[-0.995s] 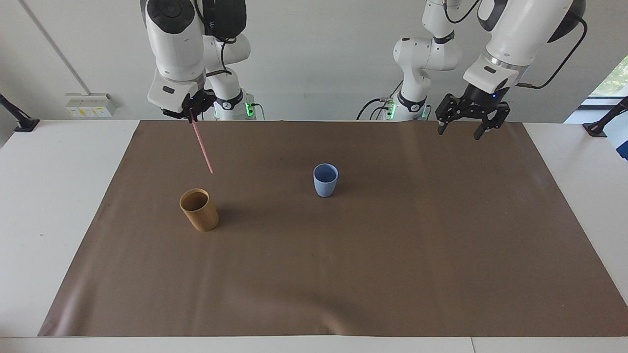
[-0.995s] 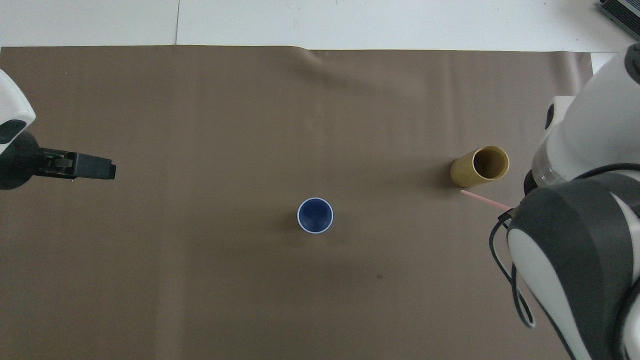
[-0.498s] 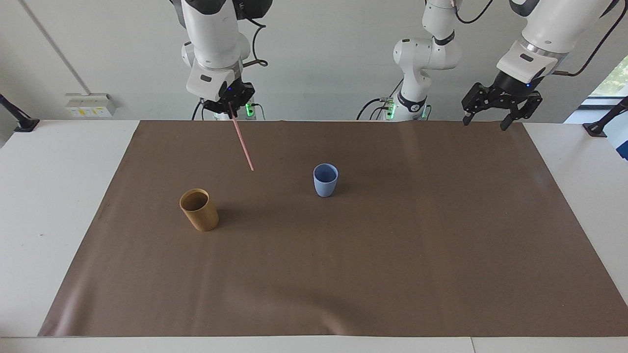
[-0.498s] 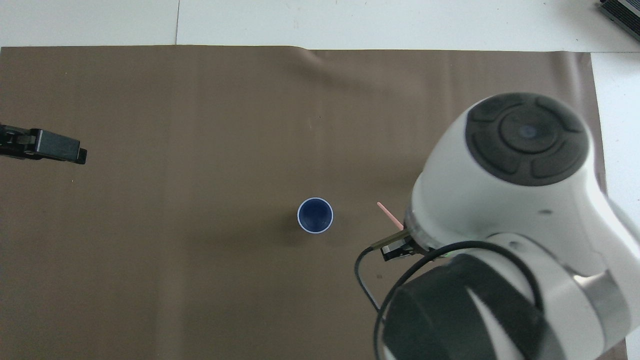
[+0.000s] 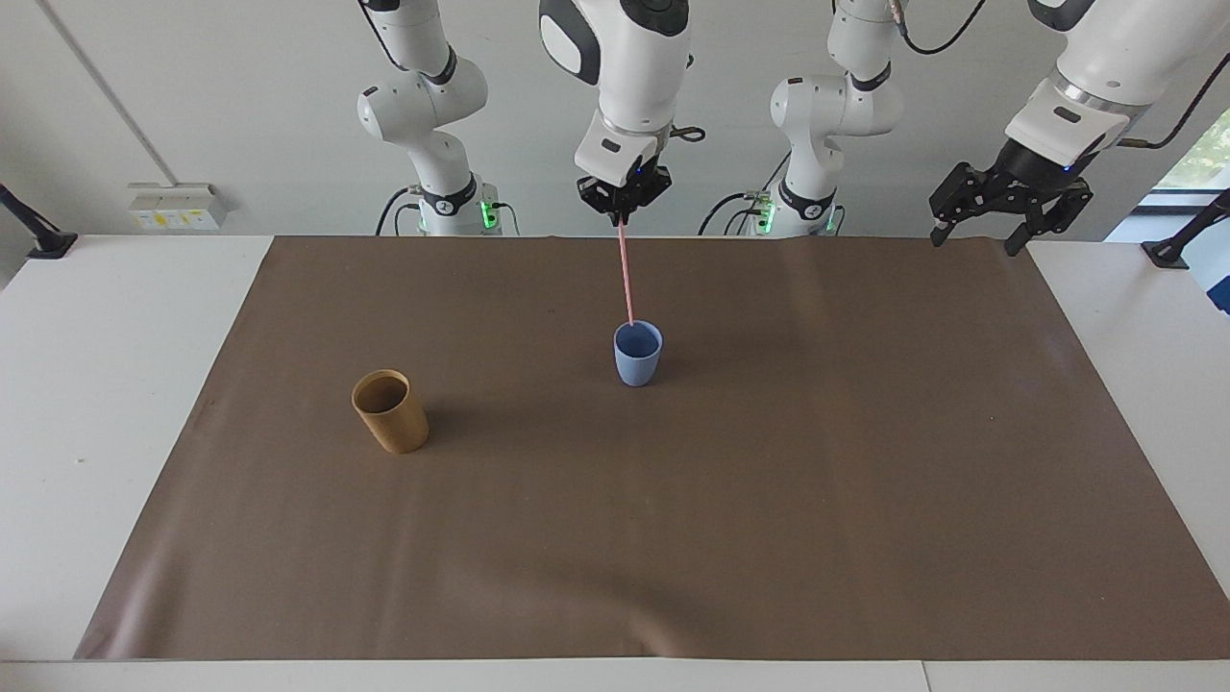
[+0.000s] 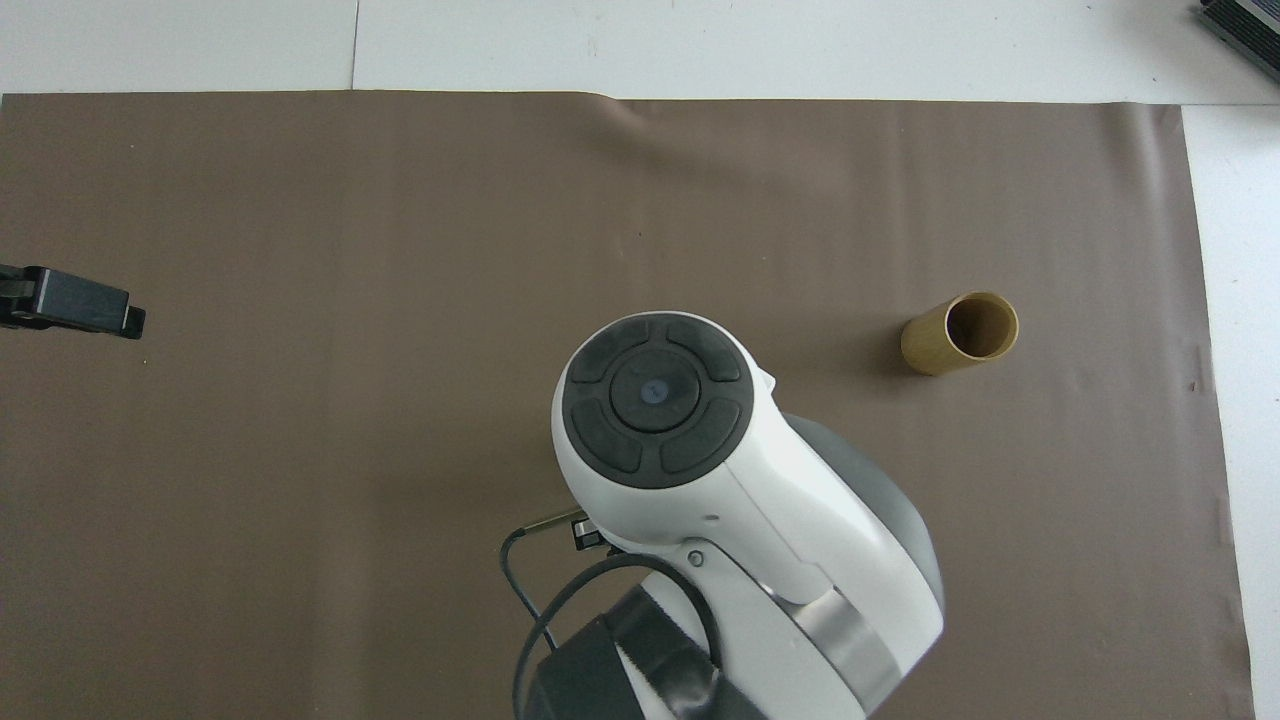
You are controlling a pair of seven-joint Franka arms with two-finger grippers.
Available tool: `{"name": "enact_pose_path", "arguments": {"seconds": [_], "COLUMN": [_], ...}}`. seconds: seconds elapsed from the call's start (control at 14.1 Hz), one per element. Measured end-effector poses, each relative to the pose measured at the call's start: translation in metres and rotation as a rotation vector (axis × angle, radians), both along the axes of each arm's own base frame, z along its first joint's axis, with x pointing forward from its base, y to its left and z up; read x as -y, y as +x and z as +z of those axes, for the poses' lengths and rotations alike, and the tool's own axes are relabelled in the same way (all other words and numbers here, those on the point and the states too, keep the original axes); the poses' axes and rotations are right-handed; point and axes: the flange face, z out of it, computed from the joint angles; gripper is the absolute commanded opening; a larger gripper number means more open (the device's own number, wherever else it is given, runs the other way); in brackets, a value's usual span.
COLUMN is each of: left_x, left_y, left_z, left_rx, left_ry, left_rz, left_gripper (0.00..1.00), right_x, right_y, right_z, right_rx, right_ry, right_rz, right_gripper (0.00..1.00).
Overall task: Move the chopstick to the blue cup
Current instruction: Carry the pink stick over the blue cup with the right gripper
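Facing view: chopstick [image 5: 626, 274] is pinched at its top by the right gripper [image 5: 623, 207], hung near upright, lower tip just at the blue cup [image 5: 637, 353] rim. Left gripper [image 5: 1009, 202] is held wide and empty over the mat [image 5: 769, 500] corner at the left arm's end.

Overhead view: blue cup and chopstick are hidden by the right arm [image 6: 720, 500]. Tan cup [image 6: 960, 333] is seen toward that arm's end.

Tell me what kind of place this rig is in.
Probably a robotics lab: two arms fixed at a white table, a brown mat laid as a work surface, and only test props on it, a blue cup and a tan cup.
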Motion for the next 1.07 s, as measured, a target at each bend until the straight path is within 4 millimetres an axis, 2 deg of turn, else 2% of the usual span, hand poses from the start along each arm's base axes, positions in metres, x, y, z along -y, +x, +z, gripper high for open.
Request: {"name": "enact_pose_path", "arguments": {"seconds": [0.28,0.92,1.0,1.07], "left_x": [0.000,-0.003,-0.003,-0.003], "left_y": [-0.003,-0.003,-0.003,-0.003], "left_z": [0.001,0.001,0.001,0.001], "left_rx": [-0.006,-0.005,-0.005,-0.005], "left_ry": [0.020,0.022,0.022,0.022], "left_rz": [-0.005,0.000,0.000,0.000], "left_gripper": [1.00,1.00,1.00,1.00], "right_x": [-0.003,0.000,0.002,0.003], "right_y": [0.005,0.026,0.026,0.026], "right_z": [-0.007,-0.041,-0.045,-0.049], "right_rx": [0.003,0.005,-0.001,-0.008], "right_ry": [0.016,0.028,0.024,0.019], "right_rz": [-0.007,-0.015,-0.013,-0.009], "right_gripper": [0.00,0.00,0.06,0.17]}}
